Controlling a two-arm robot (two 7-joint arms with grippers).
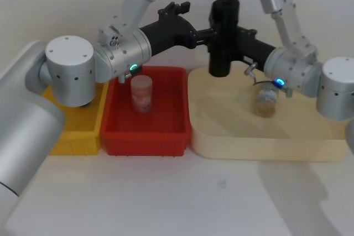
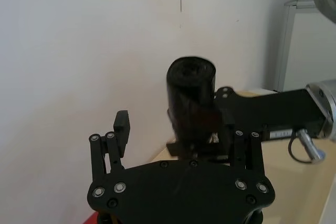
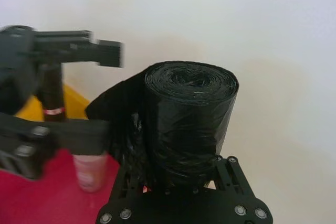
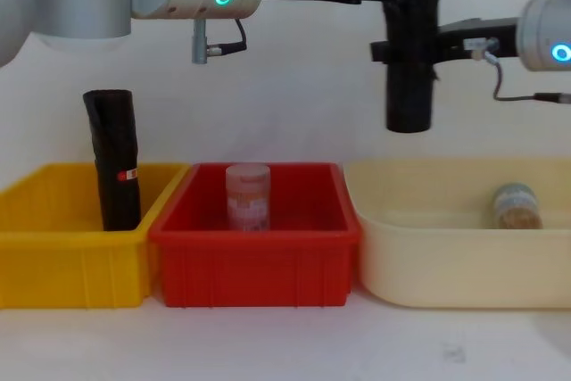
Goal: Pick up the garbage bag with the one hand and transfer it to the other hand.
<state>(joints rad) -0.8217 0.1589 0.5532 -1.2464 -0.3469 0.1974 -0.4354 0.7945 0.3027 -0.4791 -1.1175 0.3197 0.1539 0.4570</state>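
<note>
Handover in progress, garbage bag roll (image 4: 409, 46) hanging upright in mid-air above the bins.

Nearest, red bin (image 4: 254, 269) and cream tray (image 4: 446, 265) are waiting below; at twelve o'clock the right gripper (image 1: 235, 40) is clamping the roll while the left gripper (image 1: 202, 36) is standing with its fingers apart (apparently letting go) and, I judge, next needs to back away cleanly.

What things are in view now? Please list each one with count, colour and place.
held roll: 1, black, upright in the air above the beige tray, between both grippers
second roll: 1, black with red band, standing in the yellow bin
yellow bin: 1, far left
red bin: 1, middle
jar: 1, clear, pinkish contents, in the red bin
beige tray: 1, right
small jar: 1, brownish contents, in the beige tray
left gripper: 1, black, at the held roll
right gripper: 1, black, closed on the held roll
</note>
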